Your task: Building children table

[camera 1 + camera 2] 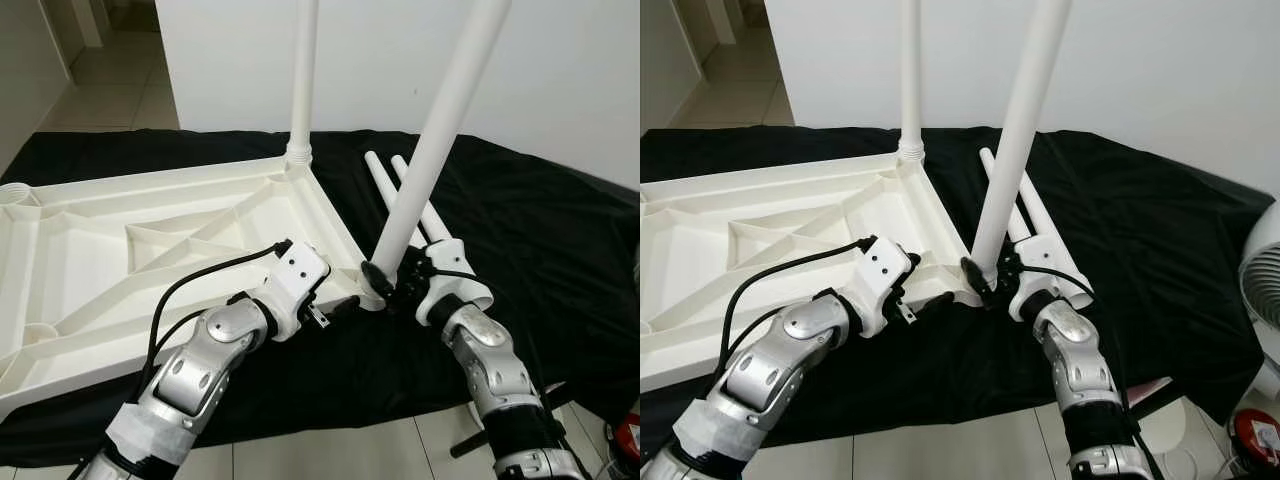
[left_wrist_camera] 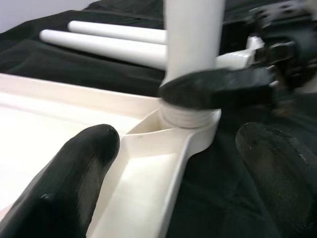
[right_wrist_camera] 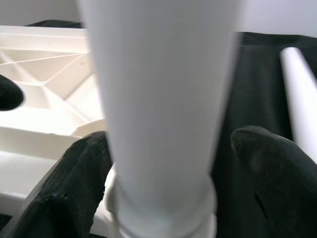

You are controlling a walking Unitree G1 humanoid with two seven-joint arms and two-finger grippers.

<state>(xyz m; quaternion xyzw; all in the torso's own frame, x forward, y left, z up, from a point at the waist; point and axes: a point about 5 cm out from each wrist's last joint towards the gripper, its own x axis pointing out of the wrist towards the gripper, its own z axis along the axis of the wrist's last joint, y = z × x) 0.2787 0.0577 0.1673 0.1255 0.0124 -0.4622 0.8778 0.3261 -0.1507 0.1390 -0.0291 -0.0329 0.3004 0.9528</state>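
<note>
White plastic tabletop (image 1: pixel 150 250) lies upside down on a black cloth (image 1: pixel 520 230). One leg (image 1: pixel 303 70) stands screwed in; the right tool (image 1: pixel 385 285) stands open around a second leg (image 1: pixel 440 130) at its corner socket. Left tool (image 1: pixel 335 308) hovers spread nearby. Two spare legs (image 1: pixel 400 190) wait.

— What is the table top (image 1: pixel 90 250) made of?
— White moulded plastic, smooth with a soft sheen; the screwed-in leg (image 1: pixel 440 130) and the loose legs (image 1: pixel 395 185) look the same.
— And underneath?
— A black cloth (image 1: pixel 520 250), matt and slightly creased, above glossy pale floor tiles (image 1: pixel 110 90).
— The arms?
— Brushed silver metal; the right gripper (image 3: pixel 163 163) has matt black, rubbery-looking fingers (image 3: pixel 262 163).
</note>
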